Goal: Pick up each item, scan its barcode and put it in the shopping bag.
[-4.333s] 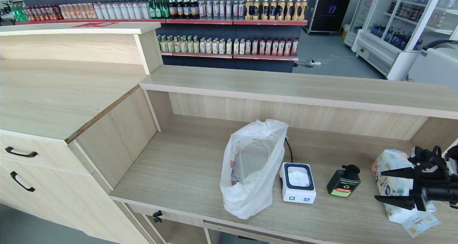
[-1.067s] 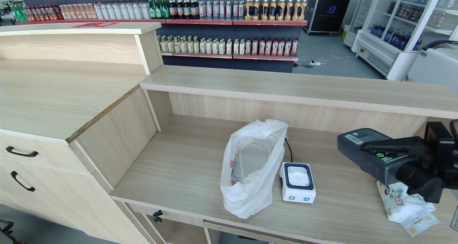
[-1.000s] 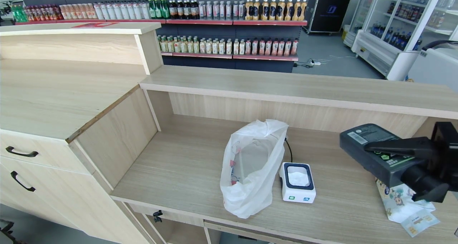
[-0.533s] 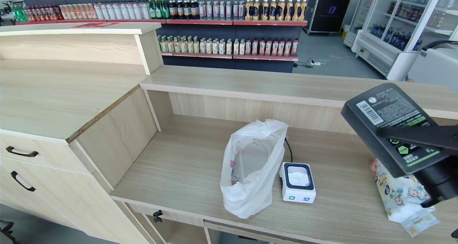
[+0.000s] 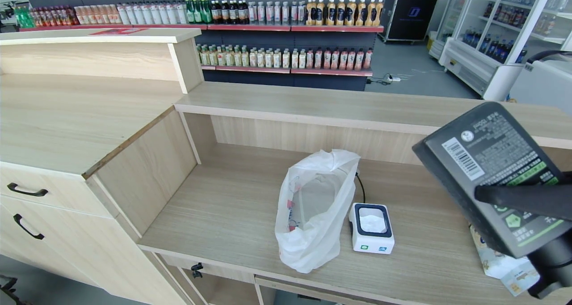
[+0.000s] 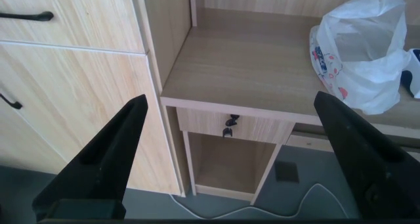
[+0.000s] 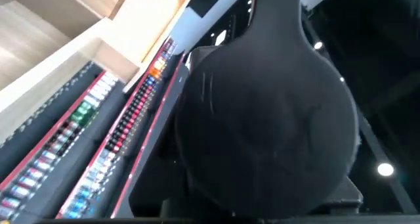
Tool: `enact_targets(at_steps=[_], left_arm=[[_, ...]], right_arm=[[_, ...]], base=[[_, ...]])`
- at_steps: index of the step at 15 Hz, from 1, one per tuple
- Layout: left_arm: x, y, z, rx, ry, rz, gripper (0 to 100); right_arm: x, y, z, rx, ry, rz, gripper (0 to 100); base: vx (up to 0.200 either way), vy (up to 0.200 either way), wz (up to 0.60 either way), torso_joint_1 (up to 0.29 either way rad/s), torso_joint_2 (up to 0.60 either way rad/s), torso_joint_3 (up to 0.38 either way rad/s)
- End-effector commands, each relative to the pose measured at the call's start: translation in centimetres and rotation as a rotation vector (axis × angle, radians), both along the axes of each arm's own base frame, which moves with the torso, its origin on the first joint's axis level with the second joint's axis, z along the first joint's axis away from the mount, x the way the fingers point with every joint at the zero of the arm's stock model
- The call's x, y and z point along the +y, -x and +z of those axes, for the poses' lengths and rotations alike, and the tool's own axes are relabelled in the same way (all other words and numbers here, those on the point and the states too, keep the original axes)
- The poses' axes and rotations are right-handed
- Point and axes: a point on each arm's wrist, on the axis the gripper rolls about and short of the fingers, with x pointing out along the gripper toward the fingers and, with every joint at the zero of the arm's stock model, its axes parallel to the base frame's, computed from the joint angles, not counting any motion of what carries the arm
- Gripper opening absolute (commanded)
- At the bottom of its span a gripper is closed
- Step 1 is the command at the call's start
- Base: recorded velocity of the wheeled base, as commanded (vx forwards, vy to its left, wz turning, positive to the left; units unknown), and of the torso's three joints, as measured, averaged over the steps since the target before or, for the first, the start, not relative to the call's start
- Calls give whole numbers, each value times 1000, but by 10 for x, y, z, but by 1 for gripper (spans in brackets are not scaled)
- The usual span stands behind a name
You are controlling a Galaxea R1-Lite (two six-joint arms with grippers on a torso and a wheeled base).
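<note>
My right gripper (image 5: 489, 196) is shut on a black bottle (image 5: 480, 162), held high above the right end of the counter. The bottle's back label and barcode face up. In the right wrist view the black bottle (image 7: 269, 119) sits close against the camera. A white shopping bag (image 5: 313, 206) stands open mid-counter, with a white barcode scanner (image 5: 372, 228) just to its right. Below the bottle lies a patterned soft pack (image 5: 502, 264), partly hidden by it. My left gripper (image 6: 230, 102) hangs open off the counter's front left, with the shopping bag (image 6: 357, 46) farther off.
The wooden counter (image 5: 232, 206) has a raised ledge (image 5: 357, 106) behind and a side wall (image 5: 147, 171) on the left. Drawers (image 6: 59, 33) sit lower left. The scanner's black cable (image 5: 361, 186) runs behind the bag. Shelves of drinks (image 5: 268, 14) line the back.
My right gripper took the black bottle off the counter and lifted it up and closer to the head camera, tilting it so the barcode label faces up. Bag, scanner and pack stayed put.
</note>
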Motion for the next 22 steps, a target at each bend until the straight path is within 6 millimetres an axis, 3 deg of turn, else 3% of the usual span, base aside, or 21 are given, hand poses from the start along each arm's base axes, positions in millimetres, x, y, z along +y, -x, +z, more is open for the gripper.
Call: enact_targets(at_steps=[1,6,11,15,22], left_arm=[[0,0,0,1,0,-1,100],[0,0,0,1,0,1,100],[0,0,0,1,0,-1,100],[0,0,0,1,0,1,100],[0,0,0,1,0,-1,100]], right_arm=[[16,1,4,-3,-1,95,0],[11,11,30,-83,-49,74,0],[9,15,14,20,20,70,0],[8,29,15,30,27,117,0],[7,35,22,14,11,131,0]], base=[[0,0,0,0,0,0],[0,0,0,0,0,0],[0,0,0,0,0,0],[0,0,0,0,0,0],[0,0,0,0,0,0]])
